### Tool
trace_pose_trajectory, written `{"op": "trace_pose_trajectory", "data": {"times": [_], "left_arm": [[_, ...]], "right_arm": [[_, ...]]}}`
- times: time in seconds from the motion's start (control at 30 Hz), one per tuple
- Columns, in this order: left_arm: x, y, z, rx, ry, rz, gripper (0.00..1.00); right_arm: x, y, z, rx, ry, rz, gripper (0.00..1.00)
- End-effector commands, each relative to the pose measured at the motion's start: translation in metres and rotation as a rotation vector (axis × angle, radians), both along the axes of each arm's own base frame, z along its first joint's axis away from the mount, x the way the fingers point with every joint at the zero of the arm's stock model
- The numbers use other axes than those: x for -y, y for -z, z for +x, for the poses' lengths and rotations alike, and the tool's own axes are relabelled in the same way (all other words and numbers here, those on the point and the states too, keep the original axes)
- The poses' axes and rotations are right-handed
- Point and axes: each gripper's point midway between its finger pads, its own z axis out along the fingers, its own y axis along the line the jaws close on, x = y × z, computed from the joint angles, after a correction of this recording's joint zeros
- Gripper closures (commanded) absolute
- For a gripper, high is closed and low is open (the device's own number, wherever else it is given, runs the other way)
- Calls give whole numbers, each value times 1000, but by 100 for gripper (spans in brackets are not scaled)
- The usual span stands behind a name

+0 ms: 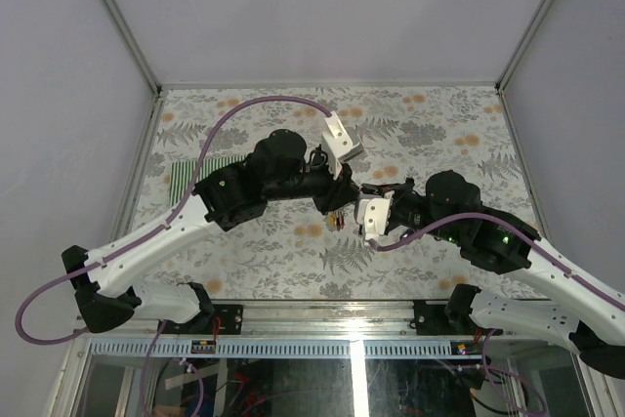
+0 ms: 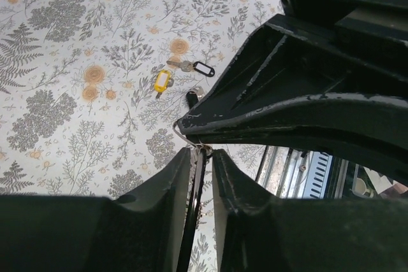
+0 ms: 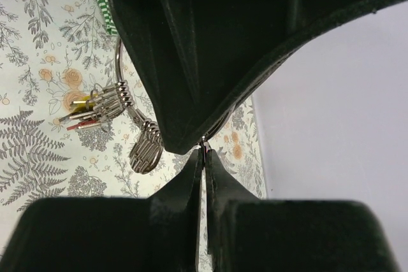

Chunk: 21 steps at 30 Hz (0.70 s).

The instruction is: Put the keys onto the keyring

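Right gripper: fingers are pressing flat together at the tips, pinching the thin wire of the keyring.
Left gripper: fingers are standing close with a narrow slit between them. A thin dark strip is sitting in the slit; I cannot tell whether they are clamping it.
Gripper relation: both are meeting tip to tip in the air over the middle of the table.
Keyring position: it is hanging off the table, its arc curving out beside the left gripper's body in the right wrist view.
Threaded keys: a bunch is sitting side by side on the ring, with yellow and red showing among them. A small wire coil is hanging just below.
Loose keys: a yellow-tagged key and a black-tagged key are lying near each other on the flowered table. A dark-headed piece is lying just beside them.
Green striped cloth: it is lying at the table's left side, partly under the left arm.
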Motion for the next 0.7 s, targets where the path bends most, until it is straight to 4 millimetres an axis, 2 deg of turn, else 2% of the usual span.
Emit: {"op": "trace_pose_trajectory", "data": {"times": [0.0,0.13,0.33,0.67], "left_arm": [[9,-20,9,58,-10,-59,84],[7,-18,9,58,-12,-58,100],[0,-19,10,61,-48,-81,100],[-2,-25,1,49,-26,-119,100]], "right_arm": [[-13,-37,-3,38,-33,139,100],[-12,-38,-3,39,-34,148,100],[-10,-40,-4,44,-29,167,98],[-7,-49,-4,72,-13,250,76]]}}
